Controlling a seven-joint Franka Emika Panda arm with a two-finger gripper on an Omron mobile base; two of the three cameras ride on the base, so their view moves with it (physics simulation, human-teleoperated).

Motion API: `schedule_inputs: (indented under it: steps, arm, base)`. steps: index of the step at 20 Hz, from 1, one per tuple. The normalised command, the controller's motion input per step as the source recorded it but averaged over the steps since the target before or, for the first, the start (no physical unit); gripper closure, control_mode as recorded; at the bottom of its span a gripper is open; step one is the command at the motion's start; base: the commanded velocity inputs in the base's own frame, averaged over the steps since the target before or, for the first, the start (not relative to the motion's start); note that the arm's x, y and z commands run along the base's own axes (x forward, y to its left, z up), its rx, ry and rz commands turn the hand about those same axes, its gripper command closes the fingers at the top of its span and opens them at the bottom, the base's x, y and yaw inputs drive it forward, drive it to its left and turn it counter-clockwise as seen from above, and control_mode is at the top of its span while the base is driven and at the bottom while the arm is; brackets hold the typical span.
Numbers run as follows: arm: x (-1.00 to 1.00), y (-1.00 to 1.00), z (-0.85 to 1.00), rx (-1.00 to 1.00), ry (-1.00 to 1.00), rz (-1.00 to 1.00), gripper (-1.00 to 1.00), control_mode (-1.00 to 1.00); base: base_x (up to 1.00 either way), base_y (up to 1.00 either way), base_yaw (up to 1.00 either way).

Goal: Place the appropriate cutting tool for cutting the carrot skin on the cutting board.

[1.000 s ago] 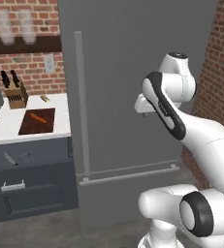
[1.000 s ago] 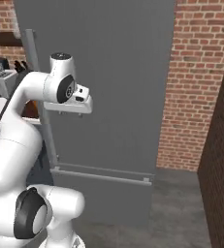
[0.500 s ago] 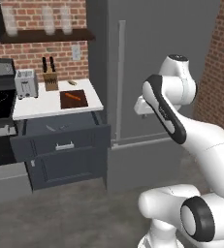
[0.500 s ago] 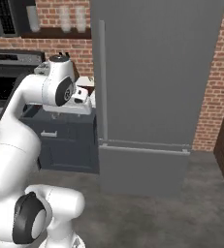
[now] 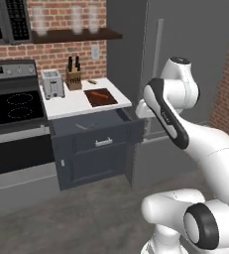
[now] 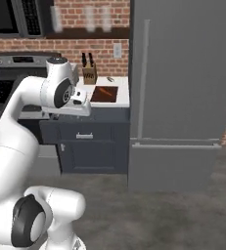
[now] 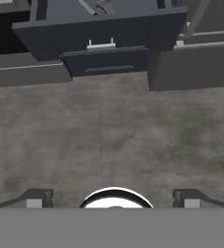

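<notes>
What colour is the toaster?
The toaster is light silver-grey, clearest in the left base view.

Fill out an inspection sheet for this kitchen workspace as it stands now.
Surface: white counter beside the black stove; dark drawer below it stands pulled open.
Job's things: flat reddish-brown wooden cutting board on the counter, slender orange carrot lying on it; slim grey metal utensil lies in the open drawer.
Clutter: silver toaster, tan knife block, small dark item behind the board.
Hand: hand open, empty, above the floor, well short of the drawer.
Cables: nothing seen.
Surroundings: grey refrigerator, brick wall, shelf.
</notes>
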Motion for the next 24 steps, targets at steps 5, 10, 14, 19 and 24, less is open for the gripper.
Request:
schedule_inputs:
  steps: [5, 10, 14, 19, 24]
  arm:
    - [0.0, 0.0, 0.0, 0.0, 0.0, 0.0, -1.0, 1.0]
    - [0.0, 0.0, 0.0, 0.0, 0.0, 0.0, -1.0, 1.0]
    - [0.0, 0.0, 0.0, 0.0, 0.0, 0.0, -1.0, 1.0]
    - [0.0, 0.0, 0.0, 0.0, 0.0, 0.0, -1.0, 1.0]
    - [0.0, 0.0, 0.0, 0.0, 0.0, 0.0, -1.0, 1.0]
  base:
    - [0.2, 1.0, -0.34]
    - [0.2, 1.0, -0.34]
    - [0.28, 1.0, -0.31]
    - [0.33, 1.0, -0.31]
    - [0.4, 1.0, -0.28]
